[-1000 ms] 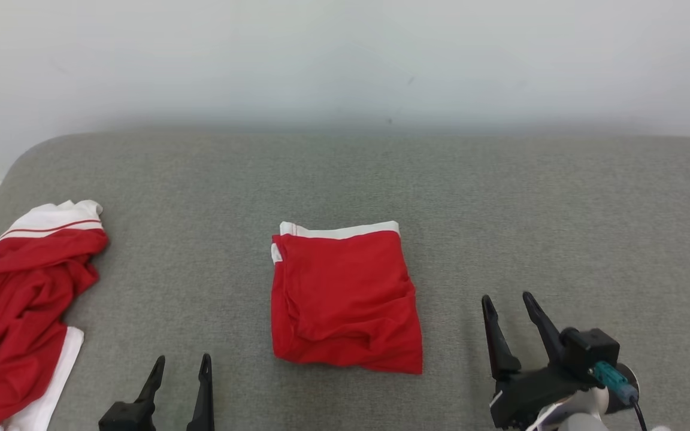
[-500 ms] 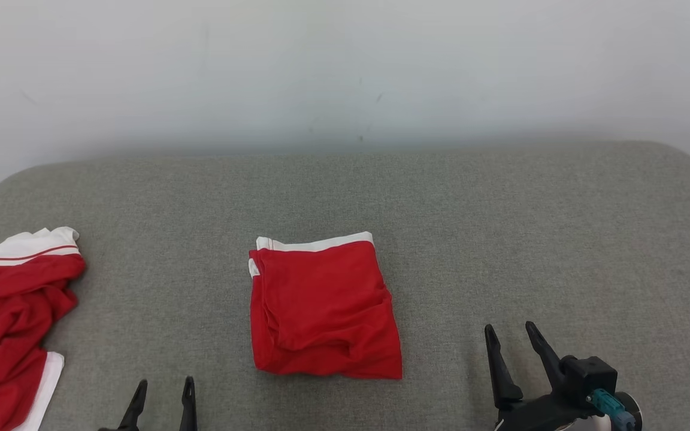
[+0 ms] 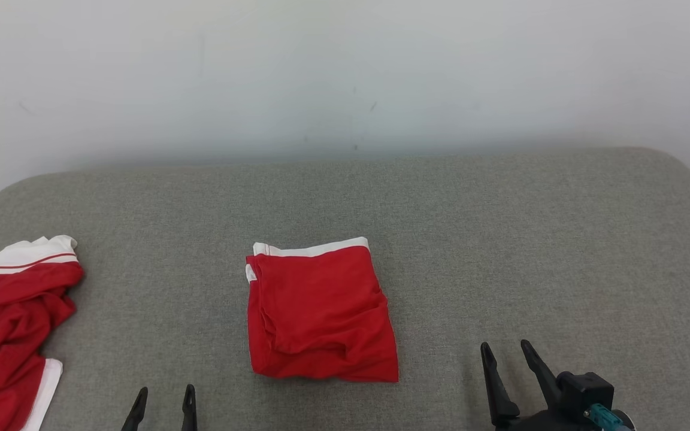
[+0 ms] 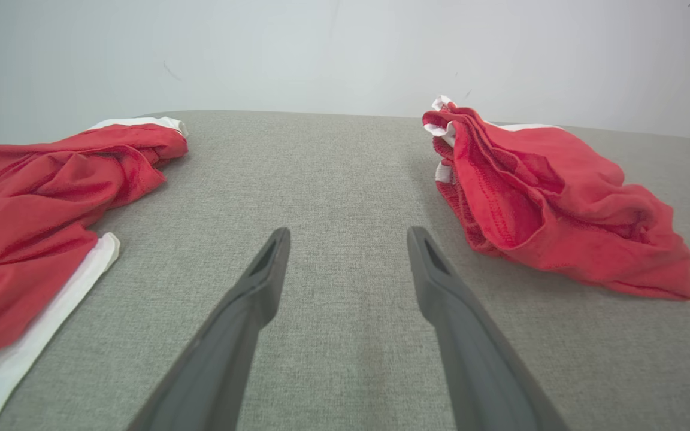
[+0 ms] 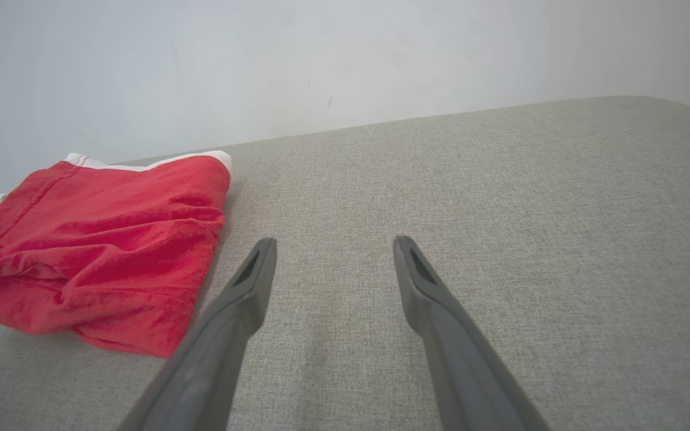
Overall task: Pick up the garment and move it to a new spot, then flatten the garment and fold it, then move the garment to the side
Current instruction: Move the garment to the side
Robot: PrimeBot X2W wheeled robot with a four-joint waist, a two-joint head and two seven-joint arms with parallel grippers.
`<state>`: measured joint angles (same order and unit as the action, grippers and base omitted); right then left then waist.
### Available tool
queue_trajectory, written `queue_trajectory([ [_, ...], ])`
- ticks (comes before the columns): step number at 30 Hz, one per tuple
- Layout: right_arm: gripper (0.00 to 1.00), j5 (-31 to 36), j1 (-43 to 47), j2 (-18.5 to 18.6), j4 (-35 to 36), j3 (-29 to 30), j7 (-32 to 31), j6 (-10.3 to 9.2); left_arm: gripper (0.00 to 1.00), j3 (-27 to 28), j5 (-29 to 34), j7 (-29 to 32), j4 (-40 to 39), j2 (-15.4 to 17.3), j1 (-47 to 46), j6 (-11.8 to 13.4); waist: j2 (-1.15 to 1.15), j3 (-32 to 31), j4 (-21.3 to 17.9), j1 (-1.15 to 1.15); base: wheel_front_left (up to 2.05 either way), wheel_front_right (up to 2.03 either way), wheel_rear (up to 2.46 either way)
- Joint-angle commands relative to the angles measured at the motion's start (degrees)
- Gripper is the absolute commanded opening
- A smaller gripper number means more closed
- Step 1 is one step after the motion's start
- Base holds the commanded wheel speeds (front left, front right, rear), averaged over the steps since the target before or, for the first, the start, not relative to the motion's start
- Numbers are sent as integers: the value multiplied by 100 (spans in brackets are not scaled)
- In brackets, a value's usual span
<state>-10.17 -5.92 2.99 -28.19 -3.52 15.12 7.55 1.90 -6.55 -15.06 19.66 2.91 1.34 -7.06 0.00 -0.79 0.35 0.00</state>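
Grippers both gaping wide, gripping nothing, left gripper (image 3: 166, 389) hovering near-left of the folded red garment (image 3: 321, 314), right gripper (image 3: 505, 345) hovering near-right of it, garment lying on grey cushion (image 3: 501, 239), crumpled red-and-white garment (image 3: 9, 323) lying well left.

The head camera is looking forward and down from high over the grey surface (image 3: 501, 239) toward the wall (image 3: 345, 72). Both wrist cameras are sitting low and near the surface, facing that wall. All three are sharing the folded red garment (image 3: 321, 314).
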Motion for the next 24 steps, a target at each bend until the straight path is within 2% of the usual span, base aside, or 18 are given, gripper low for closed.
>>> queue_trajectory([
  [1, 100, -41, 18, -16, 5, -18, 1, -10, 100, -6, 31, -17, -28, -3, 83, 4, 0, 5, -2, 0, 0, 0, 0],
  [14, 100, -152, -7, -16, 22, -78, 1, -10, 100, -95, -8, -17, -48, -3, 22, -1, 0, 73, 106, 0, 0, 0, 0],
  [24, 100, -326, -74, -15, -9, -258, 1, -10, 100, -248, 32, -17, -109, -3, -105, -7, 0, 287, 573, 0, 0, 0, 0],
])
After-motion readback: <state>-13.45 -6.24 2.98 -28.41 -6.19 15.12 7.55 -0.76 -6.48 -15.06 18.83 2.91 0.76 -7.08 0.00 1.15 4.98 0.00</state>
